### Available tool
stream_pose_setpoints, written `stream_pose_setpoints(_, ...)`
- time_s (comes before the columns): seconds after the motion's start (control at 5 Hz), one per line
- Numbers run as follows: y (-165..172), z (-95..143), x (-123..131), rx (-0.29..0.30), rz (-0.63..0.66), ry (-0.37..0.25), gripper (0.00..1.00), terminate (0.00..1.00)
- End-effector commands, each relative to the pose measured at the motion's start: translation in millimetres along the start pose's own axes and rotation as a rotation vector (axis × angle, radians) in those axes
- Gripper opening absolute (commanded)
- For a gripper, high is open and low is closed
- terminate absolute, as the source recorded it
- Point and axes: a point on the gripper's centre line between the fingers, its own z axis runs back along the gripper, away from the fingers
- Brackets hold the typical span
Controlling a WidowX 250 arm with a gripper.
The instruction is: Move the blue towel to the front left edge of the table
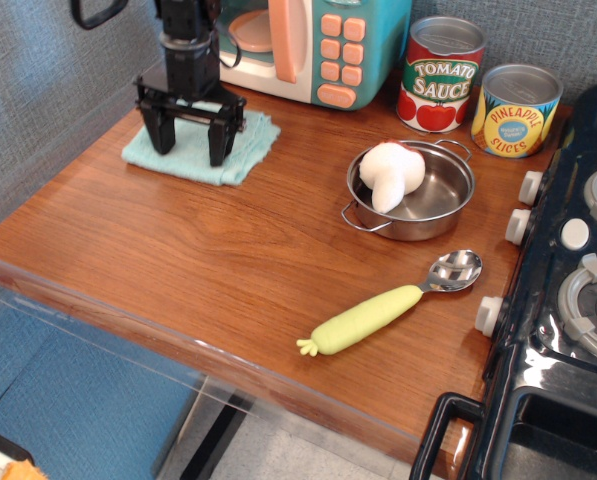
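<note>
The blue towel [240, 150] lies flat at the back left of the wood table [178, 260], in front of the toy microwave. My black gripper [190, 150] points straight down over the towel with its jaws spread wide. Both fingertips [218, 152] reach down onto the cloth, one near the left part and one near the middle. The fingers hold nothing. The towel's middle is partly hidden behind the gripper.
A teal toy microwave [308, 45] stands behind the towel. A steel pot [433, 195] holds a white plush lump [390, 172]. Tomato sauce [441, 75] and pineapple [516, 108] cans stand at the back. A yellow-handled spoon [378, 312] lies near the front. A black toy stove [568, 290] is at right.
</note>
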Motion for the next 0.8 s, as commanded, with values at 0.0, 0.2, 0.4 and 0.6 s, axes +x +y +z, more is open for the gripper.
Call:
stream_pose_setpoints(0.0,14.5,19.3,-73.4,0.022,-0.021,-0.058,1.0,0.0)
stream_pose_setpoints(0.2,12.9,19.1,-115.8,0.086,-0.033,-0.016,1.0,0.0)
stream_pose_setpoints(0.4,10.0,15.7,-136.8,0.076,-0.016,0.004,1.0,0.0)
stream_pose_setpoints(0.6,6.5,16.5,-132.3,0.067,-0.014,-0.012,1.0,0.0)
